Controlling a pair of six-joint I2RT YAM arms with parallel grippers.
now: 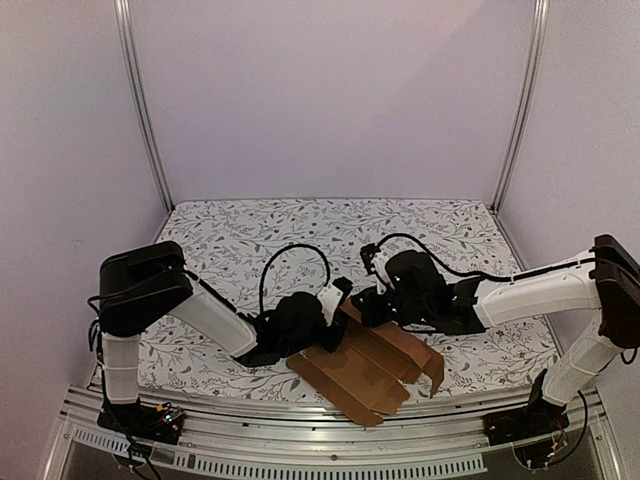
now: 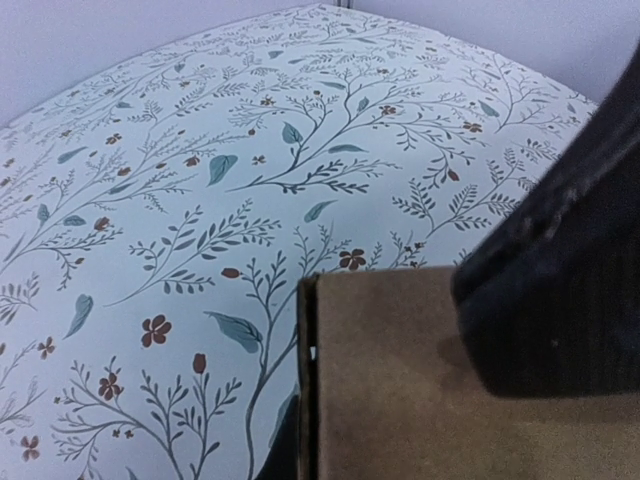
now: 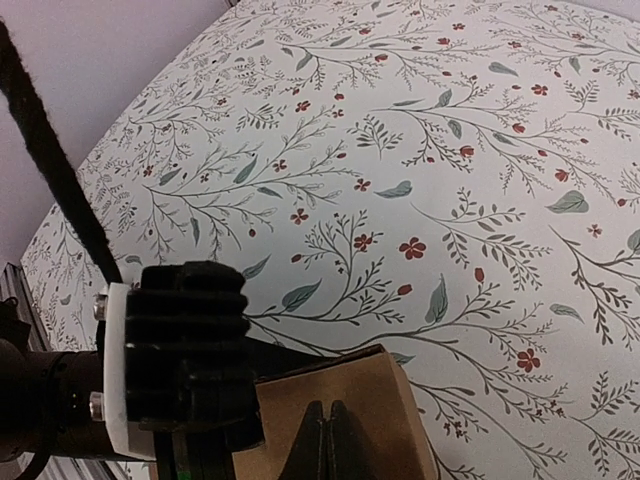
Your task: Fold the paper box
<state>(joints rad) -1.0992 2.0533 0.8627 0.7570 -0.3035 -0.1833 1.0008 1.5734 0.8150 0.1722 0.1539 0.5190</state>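
Top view: the paper box (image 1: 365, 375) lies partly unfolded just in front of both tools. The left gripper (image 1: 338, 300) and right gripper (image 1: 362, 305) meet at its far flap, I judge to raise it.
Left wrist: here I see cardboard running under my finger (image 2: 560, 300). Jaws clamped on it, I reckon.
Right wrist: fingertips (image 3: 328, 440) together, empty, resting against the flap's edge.

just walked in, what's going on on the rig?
Both arms are working on a brown paper box, a mostly flat die-cut sheet near the front edge of the floral table. The left gripper appears pinched on a raised panel edge. The right gripper is shut, tips against a neighbouring flap. No box shape yet.
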